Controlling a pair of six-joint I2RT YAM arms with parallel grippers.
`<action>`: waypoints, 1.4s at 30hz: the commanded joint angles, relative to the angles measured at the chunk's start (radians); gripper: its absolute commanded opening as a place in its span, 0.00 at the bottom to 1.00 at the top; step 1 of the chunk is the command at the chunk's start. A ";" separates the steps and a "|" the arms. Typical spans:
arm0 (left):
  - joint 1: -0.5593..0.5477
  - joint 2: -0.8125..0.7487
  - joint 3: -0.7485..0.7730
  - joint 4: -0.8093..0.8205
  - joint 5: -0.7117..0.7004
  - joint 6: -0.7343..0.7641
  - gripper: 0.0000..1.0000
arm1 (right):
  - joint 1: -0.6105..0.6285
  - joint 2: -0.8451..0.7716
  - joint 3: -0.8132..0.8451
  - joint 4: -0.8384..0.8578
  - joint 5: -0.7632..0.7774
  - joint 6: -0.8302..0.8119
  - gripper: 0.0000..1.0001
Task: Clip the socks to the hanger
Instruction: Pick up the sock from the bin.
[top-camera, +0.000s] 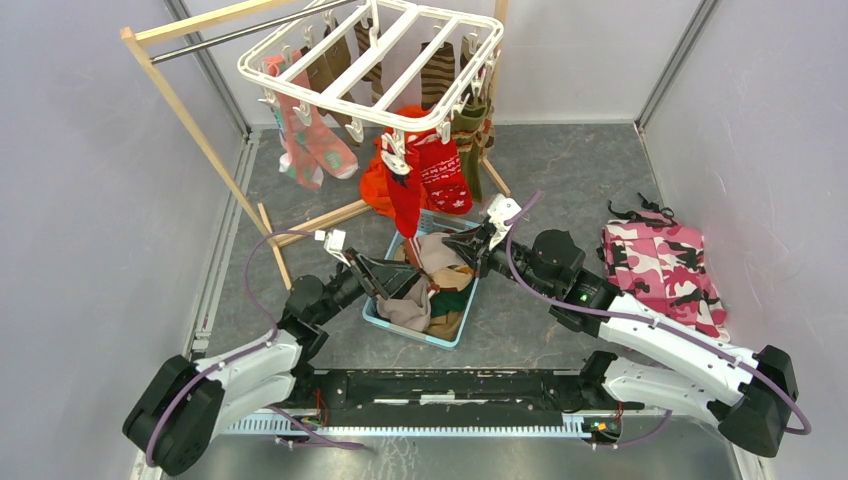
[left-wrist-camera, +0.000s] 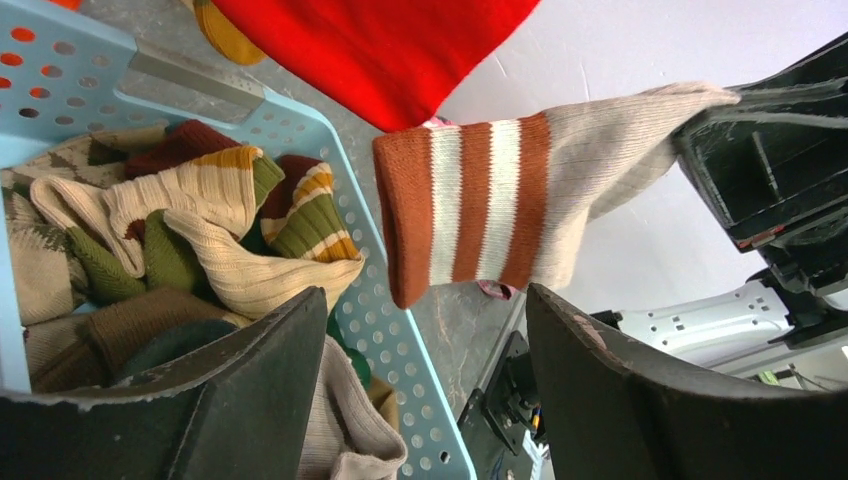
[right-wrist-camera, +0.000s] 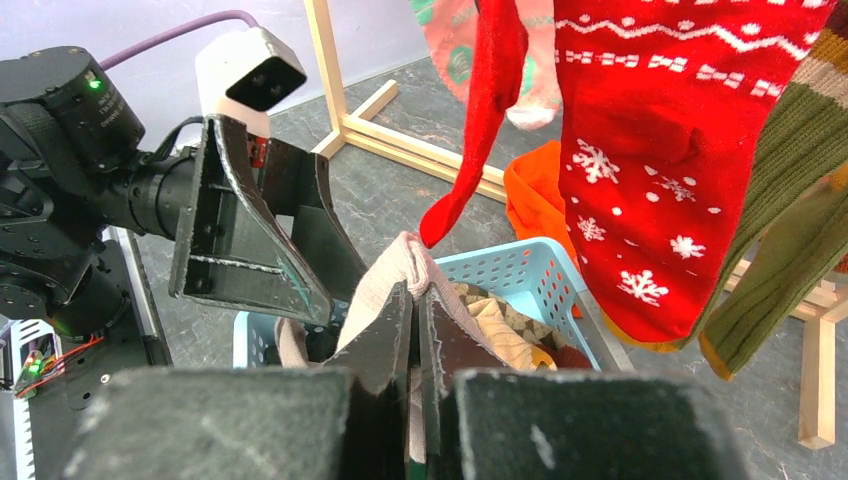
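A soft cream knit sock (left-wrist-camera: 590, 150) with a rust-and-white striped cuff hangs pinched in the right gripper (right-wrist-camera: 418, 300); the left gripper (left-wrist-camera: 425, 295) stands wide apart.

An open gap is left between the spread fingers of the left gripper (left-wrist-camera: 425, 300), just ahead of which the striped sock (left-wrist-camera: 480, 205) is stretched. Beneath this claw, passage is barred by the blue basket (left-wrist-camera: 395, 335) and its heaped socks (left-wrist-camera: 230, 265). Above the right gripper (right-wrist-camera: 417, 292), hanging red socks (right-wrist-camera: 650, 150) are crowded.
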 joint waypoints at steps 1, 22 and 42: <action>0.000 0.088 0.007 0.164 0.064 0.018 0.79 | 0.004 -0.020 0.013 0.037 -0.020 0.018 0.01; 0.033 0.425 0.063 0.765 0.262 -0.232 0.27 | 0.003 -0.060 0.007 0.011 -0.005 0.010 0.01; 0.013 -0.229 0.420 -0.987 0.132 0.454 0.02 | 0.002 -0.117 -0.073 -0.059 0.133 -0.122 0.49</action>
